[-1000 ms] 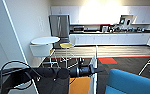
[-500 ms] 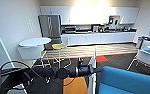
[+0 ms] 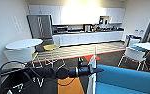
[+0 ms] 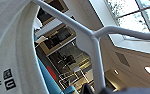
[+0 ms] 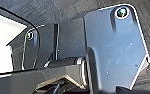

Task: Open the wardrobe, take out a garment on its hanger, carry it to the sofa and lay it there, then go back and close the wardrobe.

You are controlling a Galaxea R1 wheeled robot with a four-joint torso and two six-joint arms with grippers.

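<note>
Left end effector (image 3: 91,68): extended forward from the robot's left side in the head view; it carries the hanger, so it is judged to be closed on it, though the fingers themselves are hard to make out.
Right end effector: state cannot be told; the right wrist view gives the robot's own dark plate and bar over dark floor.
Hanger (image 4: 96,50): thin white, seen close in the left wrist view, stem and arms branching; its lower end meets the end effector at the frame edge.
Garment (image 3: 91,75): white cloth, hanging from the left arm's tip just beside the near edge of the sofa; also large in the left wrist view (image 4: 13,50), with a printed label.
Sofa (image 3: 126,80): bright blue, directly ahead and to the robot's right, near the garment.
Task progress: garment is out and in transit; judged to be arriving at the sofa. Remaining: laying the garment down, returning, closing the wardrobe.
Count, garments carried: one.
Count, hangers: one.
Count, sofas: one.
Count, round white surface (image 3: 23,44): one, to the left.
Count, yellow chair (image 3: 51,47): one plainly seen beside it.
Count, white chair (image 3: 132,53): one plainly seen, at the right.
</note>
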